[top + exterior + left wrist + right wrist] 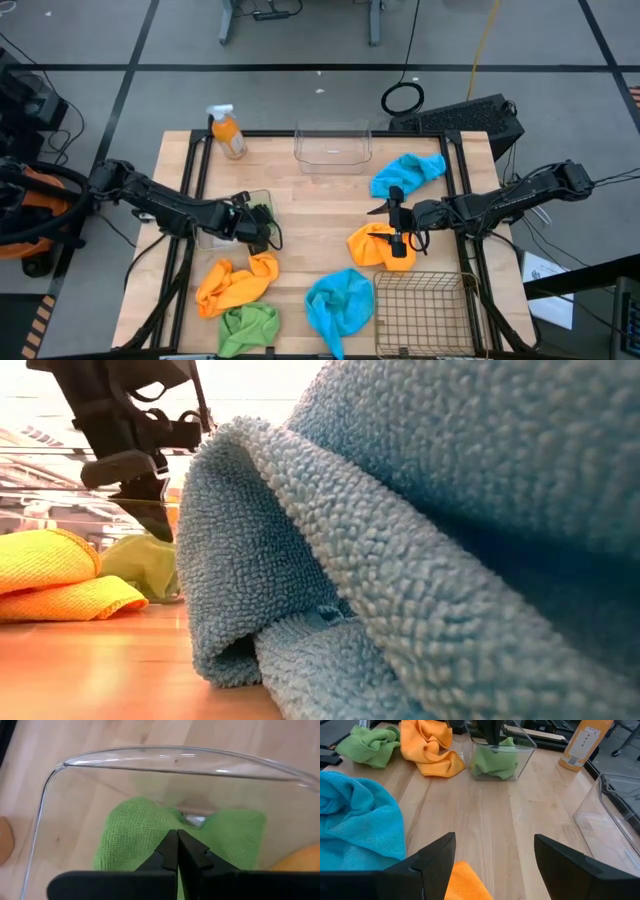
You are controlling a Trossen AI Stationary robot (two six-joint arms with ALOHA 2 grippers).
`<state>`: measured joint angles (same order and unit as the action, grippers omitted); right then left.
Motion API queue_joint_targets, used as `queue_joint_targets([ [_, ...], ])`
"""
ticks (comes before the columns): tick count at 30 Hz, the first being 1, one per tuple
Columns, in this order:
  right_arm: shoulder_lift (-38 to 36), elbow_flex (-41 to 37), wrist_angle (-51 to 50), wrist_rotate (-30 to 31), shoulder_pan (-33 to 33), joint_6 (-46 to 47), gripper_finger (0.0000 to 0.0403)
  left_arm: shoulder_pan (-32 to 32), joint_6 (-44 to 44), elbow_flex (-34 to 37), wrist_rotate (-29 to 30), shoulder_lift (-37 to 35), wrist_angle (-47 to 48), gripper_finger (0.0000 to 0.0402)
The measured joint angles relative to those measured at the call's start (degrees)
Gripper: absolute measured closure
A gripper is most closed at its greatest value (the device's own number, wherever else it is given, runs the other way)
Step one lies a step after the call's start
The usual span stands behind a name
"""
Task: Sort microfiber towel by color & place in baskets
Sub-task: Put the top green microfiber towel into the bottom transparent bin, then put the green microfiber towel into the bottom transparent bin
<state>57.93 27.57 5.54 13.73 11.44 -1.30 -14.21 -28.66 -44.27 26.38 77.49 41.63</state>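
Blue towel fills low view, near table's front edge. Left gripper clenched on green towel inside clear tub at left edge. Right gripper released over orange towel, right side.

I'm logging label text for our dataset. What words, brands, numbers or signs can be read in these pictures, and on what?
No text can be read anywhere.
Orange spray bottle: its white label carries small dark print, too blurred to read.
Towels, tubs and wire basket: no markings visible.
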Motion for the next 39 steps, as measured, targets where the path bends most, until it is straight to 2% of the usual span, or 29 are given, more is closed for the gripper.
queue_joint_targets([
  [10, 0.0, 0.0, -0.14, -0.04, 0.0, 0.39, 0.0145, 3.36, 6.57, -0.1, -0.39, 0.71, -1.98, 0.0399],
  [14, 0.0, 0.0, -0.26, -0.06, -0.08, -0.05, 0.0145, 3.33, 2.51, -3.77, -2.47, -0.29, 6.94, 0.0399],
  [19, 0.0, 0.0, -0.23, -0.04, -0.15, -0.22, 0.0145, 1.85, -6.74, -12.33, -4.9, -0.94, 21.0, 0.0385],
  [22, 0.0, 0.0, -0.28, -0.06, -0.15, -0.08, 0.0145, -0.65, -10.85, -17.04, -4.99, -0.96, 23.54, 0.0382],
  [27, 0.0, 0.0, -0.66, -0.06, -0.15, 0.61, 0.0145, -9.26, -14.6, -21.32, -5.6, -0.96, 20.13, 0.0381],
  [33, 0.0, 0.0, -1.2, -0.06, -0.15, 0.63, 0.0145, -21.18, -20.59, -21.51, -5.38, -0.41, 8.88, 0.038],
  [39, 0.0, 0.01, -1.13, -0.06, -0.15, 0.63, 0.0145, -30.47, -22.47, -21.51, -8.33, 2.66, -3.68, 0.0378],
])
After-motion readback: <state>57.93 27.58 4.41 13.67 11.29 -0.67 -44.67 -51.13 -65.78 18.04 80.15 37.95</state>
